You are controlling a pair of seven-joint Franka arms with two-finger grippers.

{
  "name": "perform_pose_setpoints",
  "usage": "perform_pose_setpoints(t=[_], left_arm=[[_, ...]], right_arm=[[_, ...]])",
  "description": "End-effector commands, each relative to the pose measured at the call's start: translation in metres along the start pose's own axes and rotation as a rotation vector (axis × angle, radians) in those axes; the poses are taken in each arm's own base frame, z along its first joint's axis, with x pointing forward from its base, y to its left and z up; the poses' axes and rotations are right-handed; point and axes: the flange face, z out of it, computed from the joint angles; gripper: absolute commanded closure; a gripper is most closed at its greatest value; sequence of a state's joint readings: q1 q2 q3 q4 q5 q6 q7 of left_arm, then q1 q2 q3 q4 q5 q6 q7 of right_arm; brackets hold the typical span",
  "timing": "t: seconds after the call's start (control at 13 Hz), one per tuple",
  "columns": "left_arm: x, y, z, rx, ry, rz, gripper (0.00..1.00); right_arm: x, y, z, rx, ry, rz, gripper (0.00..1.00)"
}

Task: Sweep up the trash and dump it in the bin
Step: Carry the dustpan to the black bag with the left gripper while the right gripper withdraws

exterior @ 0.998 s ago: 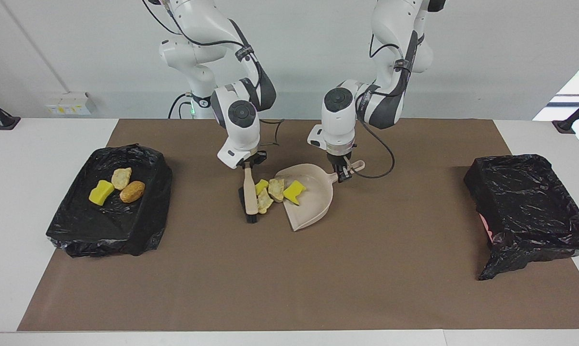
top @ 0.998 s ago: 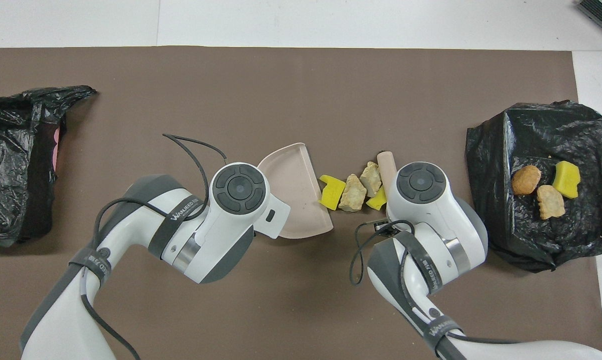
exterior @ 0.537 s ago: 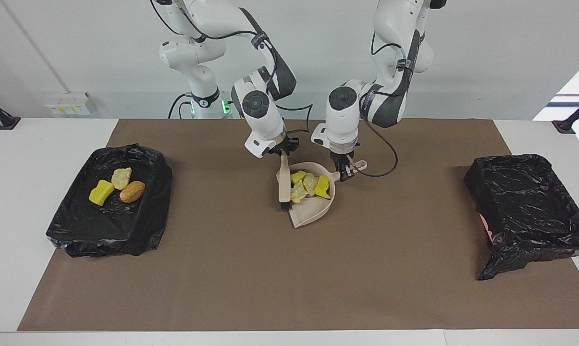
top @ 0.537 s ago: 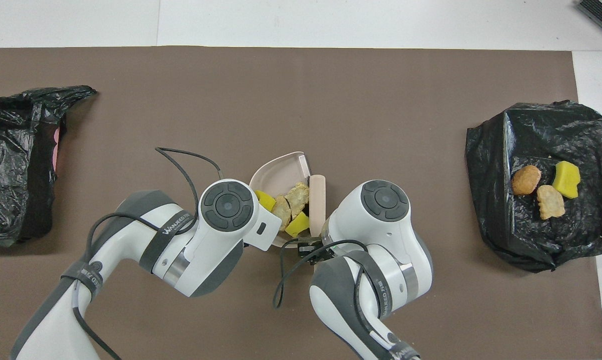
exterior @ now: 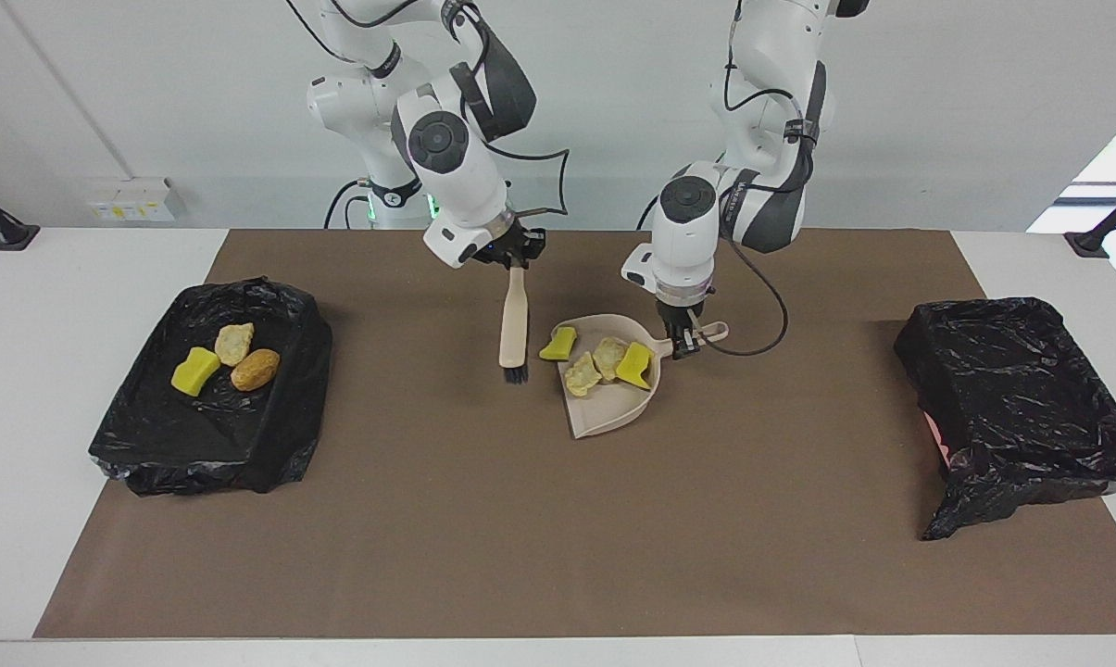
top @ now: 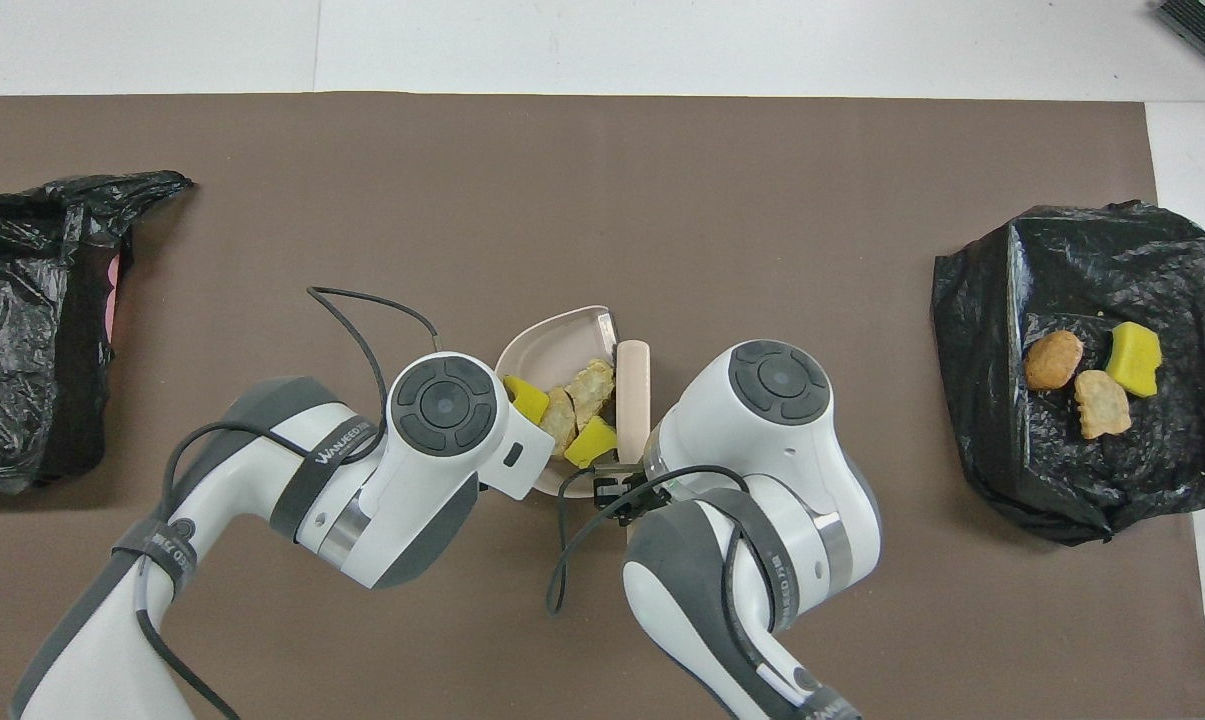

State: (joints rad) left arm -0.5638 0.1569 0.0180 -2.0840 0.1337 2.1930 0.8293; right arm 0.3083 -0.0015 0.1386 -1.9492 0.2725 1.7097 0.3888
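Beige scoop-shaped dustpan clamped by left end effector, right end effector clamping bristled brush.

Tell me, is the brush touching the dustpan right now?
Apart. The facing view shows bare brown mat between the brush, hanging from the right gripper, and the dustpan. The overhead view makes them look adjacent only because the brush is raised.

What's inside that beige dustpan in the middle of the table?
The dustpan holds four scraps: two yellow sponge pieces, one at its rim, and two pale crumbly chunks. From overhead the left arm covers its handle end, so anything there is hidden.
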Motion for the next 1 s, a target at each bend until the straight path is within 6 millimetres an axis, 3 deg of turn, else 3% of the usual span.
perform_pose_setpoints(t=[0.0,0.31,0.61,0.84,0.92], left_arm=[[-0.016,-0.007,0.002,0.008,0.033,0.021,1.00],[-0.036,-0.026,-0.014,0.011,0.069,0.047,1.00],[-0.055,-0.043,-0.031,0.027,0.112,0.054,1.00],[-0.104,-0.066,-0.040,0.036,0.132,0.069,1.00],[-0.130,-0.076,-0.044,0.037,0.145,0.063,1.00]], right_arm=[[-0.022,-0.002,-0.012,-0.113,-0.002,-0.039,1.00],[-0.072,-0.005,0.018,-0.156,-0.010,0.034,1.00],[-0.099,-0.051,0.062,-0.087,0.030,0.084,1.00],[-0.115,-0.077,0.113,-0.039,0.071,0.077,1.00],[-0.121,-0.080,0.119,-0.047,0.065,0.064,1.00]])
